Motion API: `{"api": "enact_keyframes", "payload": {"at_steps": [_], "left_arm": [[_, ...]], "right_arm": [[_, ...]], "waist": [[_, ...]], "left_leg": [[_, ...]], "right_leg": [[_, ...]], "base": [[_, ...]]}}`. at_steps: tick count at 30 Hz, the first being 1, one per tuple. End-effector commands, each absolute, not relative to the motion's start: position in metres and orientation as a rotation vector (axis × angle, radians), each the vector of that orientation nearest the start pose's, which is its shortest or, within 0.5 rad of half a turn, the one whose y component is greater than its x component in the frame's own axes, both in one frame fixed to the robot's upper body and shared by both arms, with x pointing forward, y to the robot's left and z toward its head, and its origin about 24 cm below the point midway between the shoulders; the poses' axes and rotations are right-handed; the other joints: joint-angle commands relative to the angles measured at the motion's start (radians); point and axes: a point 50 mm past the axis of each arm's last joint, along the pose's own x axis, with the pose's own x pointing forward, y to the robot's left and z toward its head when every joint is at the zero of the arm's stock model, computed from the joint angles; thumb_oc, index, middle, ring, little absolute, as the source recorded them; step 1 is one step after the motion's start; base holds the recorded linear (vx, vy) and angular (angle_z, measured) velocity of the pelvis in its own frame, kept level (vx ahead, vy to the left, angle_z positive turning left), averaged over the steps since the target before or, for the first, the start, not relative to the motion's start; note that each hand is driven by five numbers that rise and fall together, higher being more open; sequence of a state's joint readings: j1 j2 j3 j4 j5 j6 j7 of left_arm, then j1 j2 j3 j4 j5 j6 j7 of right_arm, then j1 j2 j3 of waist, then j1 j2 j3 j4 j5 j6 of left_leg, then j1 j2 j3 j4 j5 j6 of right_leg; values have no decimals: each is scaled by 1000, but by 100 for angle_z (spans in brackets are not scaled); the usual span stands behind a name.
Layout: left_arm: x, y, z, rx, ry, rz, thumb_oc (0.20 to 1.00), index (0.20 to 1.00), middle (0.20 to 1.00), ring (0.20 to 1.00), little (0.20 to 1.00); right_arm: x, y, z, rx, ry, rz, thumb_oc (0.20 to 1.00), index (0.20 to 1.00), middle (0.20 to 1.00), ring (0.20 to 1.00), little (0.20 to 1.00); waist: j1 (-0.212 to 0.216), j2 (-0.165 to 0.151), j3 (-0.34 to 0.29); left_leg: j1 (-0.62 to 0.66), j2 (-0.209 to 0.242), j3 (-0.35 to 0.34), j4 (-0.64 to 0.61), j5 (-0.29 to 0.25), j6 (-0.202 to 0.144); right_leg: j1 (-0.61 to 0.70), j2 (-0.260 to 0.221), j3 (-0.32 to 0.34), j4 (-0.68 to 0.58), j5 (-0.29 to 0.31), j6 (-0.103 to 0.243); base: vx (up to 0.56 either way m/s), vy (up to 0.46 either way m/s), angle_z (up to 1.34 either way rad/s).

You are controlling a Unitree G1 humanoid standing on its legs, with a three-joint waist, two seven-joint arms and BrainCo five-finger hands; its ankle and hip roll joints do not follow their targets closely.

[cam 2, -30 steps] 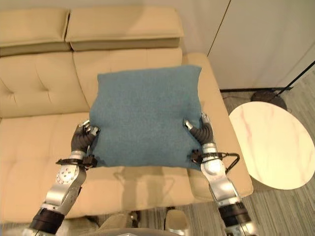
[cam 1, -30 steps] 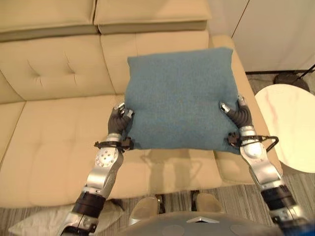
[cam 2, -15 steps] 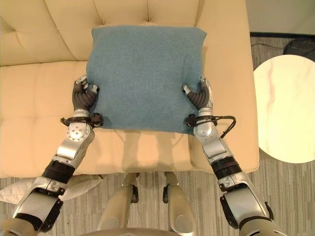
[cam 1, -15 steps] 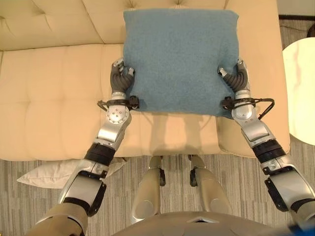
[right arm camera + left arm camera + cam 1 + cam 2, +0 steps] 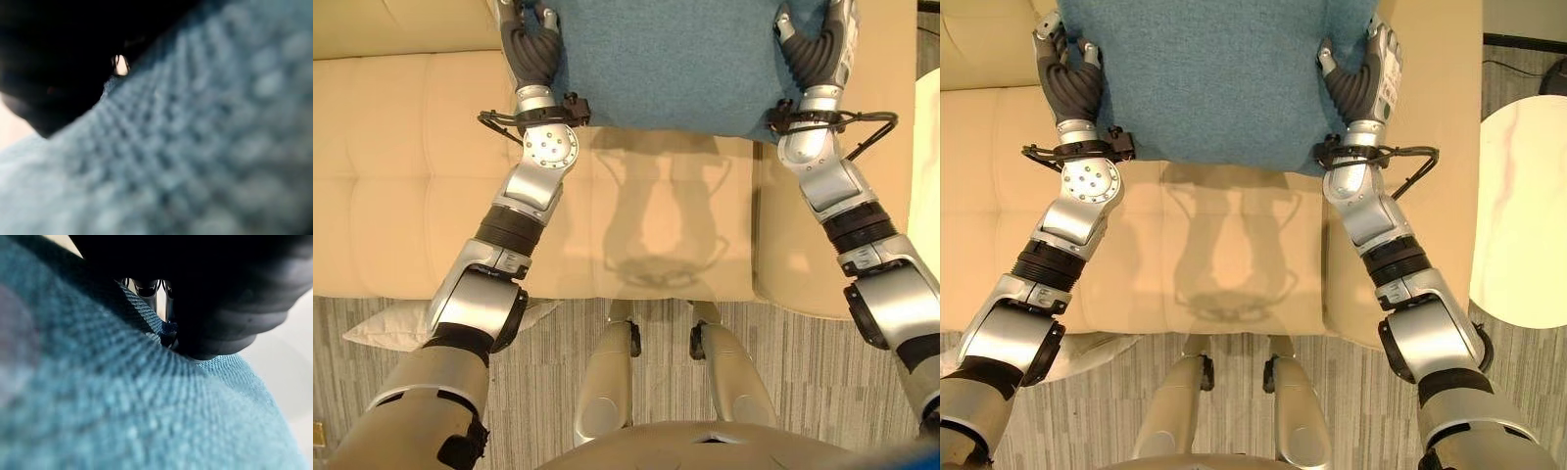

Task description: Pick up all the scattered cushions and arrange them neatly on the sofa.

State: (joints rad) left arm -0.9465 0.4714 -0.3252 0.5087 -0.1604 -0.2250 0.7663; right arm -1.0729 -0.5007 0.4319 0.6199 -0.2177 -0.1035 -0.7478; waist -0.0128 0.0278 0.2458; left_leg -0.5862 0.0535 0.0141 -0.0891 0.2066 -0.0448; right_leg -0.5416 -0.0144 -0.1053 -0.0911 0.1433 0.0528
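A teal blue cushion (image 5: 666, 59) is held out flat above the beige sofa seat (image 5: 411, 176), and its shadow falls on the seat below it. My left hand (image 5: 533, 49) is shut on the cushion's left edge, thumb on top. On the opposite edge my right hand (image 5: 813, 54) grips the same way. The teal weave of the cushion (image 5: 122, 406) presses against the dark cover of my left hand (image 5: 220, 293) in the left wrist view. In the right wrist view the cushion (image 5: 205, 147) lies just as close. A pale cushion (image 5: 386, 323) lies on the striped floor by the sofa's front left.
A round white marble side table (image 5: 1528, 206) stands to the right of the sofa arm (image 5: 1449, 117). The sofa's front edge runs across the middle of the eye views, with grey striped carpet (image 5: 558, 392) below it.
The camera has tipped downward, so the sofa and cushion sit higher in the picture. Both arms reach farther out over the seat with the teal cushion still held.
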Motion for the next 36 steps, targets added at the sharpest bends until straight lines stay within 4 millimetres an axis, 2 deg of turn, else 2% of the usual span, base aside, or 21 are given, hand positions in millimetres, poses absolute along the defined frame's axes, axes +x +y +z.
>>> {"api": "enact_keyframes", "payload": {"at_steps": [1,4,6,8,11,12,13,14,15,16,21,27,30,31,32,33,34,35,36], "left_arm": [[363,139,314,219,-994,381,200,200,200,200,200],[372,138,321,269,-956,359,200,200,200,200,200],[380,135,329,365,-929,334,200,200,200,200,200],[382,134,335,438,-925,319,200,200,200,200,200],[386,135,336,511,-901,310,216,216,216,216,216],[388,136,335,512,-887,309,539,539,539,539,539],[392,134,332,498,-852,293,1000,1000,1000,1000,1000],[393,132,330,495,-839,283,1000,1000,1000,1000,1000],[393,131,331,495,-839,276,1000,1000,1000,1000,1000],[394,129,326,480,-825,263,1000,1000,1000,1000,1000],[400,133,304,441,-737,257,1000,1000,1000,1000,1000],[408,160,286,428,-623,320,1000,1000,1000,1000,1000],[407,208,285,446,-554,437,1000,1000,1000,1000,1000],[401,241,286,471,-524,521,1000,1000,1000,1000,1000],[401,241,286,471,-524,521,1000,1000,1000,1000,1000],[390,272,286,495,-516,590,1000,1000,1000,1000,1000],[390,273,286,495,-515,590,1000,1000,1000,1000,1000],[377,303,275,517,-483,644,1000,1000,1000,1000,1000],[369,315,268,531,-471,658,1000,1000,1000,1000,1000]], "right_arm": [[369,-128,324,-704,-1066,-482,200,200,200,200,200],[380,-137,328,-731,-978,-493,200,200,200,200,200],[390,-147,326,-727,-886,-487,200,200,200,200,200],[392,-150,326,-666,-847,-468,200,200,200,200,200],[394,-156,325,-682,-816,-461,200,200,200,200,200],[394,-156,327,-697,-813,-459,200,200,200,200,200],[397,-159,328,-714,-787,-460,200,200,200,200,200],[399,-162,327,-710,-763,-465,533,533,533,533,533],[400,-163,327,-708,-755,-464,953,953,953,953,953],[402,-167,322,-734,-720,-462,1000,1000,1000,1000,1000],[407,-179,311,-769,-644,-473,1000,1000,1000,1000,1000],[409,-196,305,-811,-574,-493,1000,1000,1000,1000,1000],[408,-214,301,-835,-534,-516,1000,1000,1000,1000,1000],[404,-227,301,-851,-522,-537,1000,1000,1000,1000,1000],[404,-227,301,-851,-522,-537,1000,1000,1000,1000,1000],[398,-247,299,-859,-510,-566,1000,1000,1000,1000,1000],[398,-247,298,-859,-510,-566,1000,1000,1000,1000,1000],[389,-265,289,-845,-501,-584,1000,1000,1000,1000,1000],[385,-275,279,-835,-479,-587,1000,1000,1000,1000,1000]], "waist": [[12,-79,-56],[13,-81,-43],[12,-83,-34],[10,-84,-28],[1,-84,-26],[-1,-86,-26],[-5,-89,-28],[-5,-89,-27],[-5,-88,-27],[-4,-87,-26],[-5,-86,-28],[-6,-89,-28],[-6,-89,-30],[-6,-88,-34],[-6,-89,-34],[-5,-86,-40],[-5,-86,-41],[-6,-83,-48],[-7,-82,-51]], "left_leg": [[10,-12,-3,2,-73,-59],[-16,-12,-9,2,-63,-61],[-37,-12,-18,2,-57,-64],[-53,-13,-23,2,-54,-65],[-69,-14,-29,2,-50,-66],[-73,-14,-31,2,-49,-66],[-80,-16,-32,2,-48,-66],[-83,-16,-32,2,-47,-66],[-84,-16,-33,2,-46,-66],[-84,-18,-35,2,-46,-66],[-84,-20,-35,2,-46,-66],[-85,-20,-36,2,-41,-68],[-81,-20,-33,2,-40,-69],[-76,-20,-30,2,-40,-69],[-76,-20,-30,2,-40,-69],[-69,-20,-25,2,-42,-70],[-69,-20,-25,2,-42,-70],[-55,-17,-19,2,-45,-70],[-44,-15,-16,2,-49,-70]], "right_leg": [[-39,-53,41,5,-24,88],[-62,-49,37,5,-19,89],[-85,-43,33,6,-14,90],[-99,-41,34,6,-10,91],[-116,-38,35,5,-9,91],[-120,-37,35,5,-8,92],[-127,-35,36,5,-5,91],[-132,-35,36,5,-3,92],[-133,-35,36,5,-2,91],[-133,-35,35,4,-1,92],[-136,-35,37,4,2,92],[-140,-35,36,4,6,92],[-136,-36,34,4,9,93],[-131,-37,34,4,10,93],[-131,-37,34,4,10,93],[-124,-38,34,4,10,93],[-124,-38,34,4,9,93],[-110,-38,36,4,6,93],[-100,-38,34,4,4,92]], "base": [[13,-50,11],[-5,-47,20],[-12,-53,3],[-6,-41,1],[-2,-36,5],[0,0,0],[0,0,0],[0,0,0],[0,0,0],[0,0,0],[-17,-12,4],[-18,-7,4],[-5,0,-1],[-9,0,-4],[-4,11,-5],[2,11,-5],[11,33,-5],[0,0,0],[38,29,-1]]}}
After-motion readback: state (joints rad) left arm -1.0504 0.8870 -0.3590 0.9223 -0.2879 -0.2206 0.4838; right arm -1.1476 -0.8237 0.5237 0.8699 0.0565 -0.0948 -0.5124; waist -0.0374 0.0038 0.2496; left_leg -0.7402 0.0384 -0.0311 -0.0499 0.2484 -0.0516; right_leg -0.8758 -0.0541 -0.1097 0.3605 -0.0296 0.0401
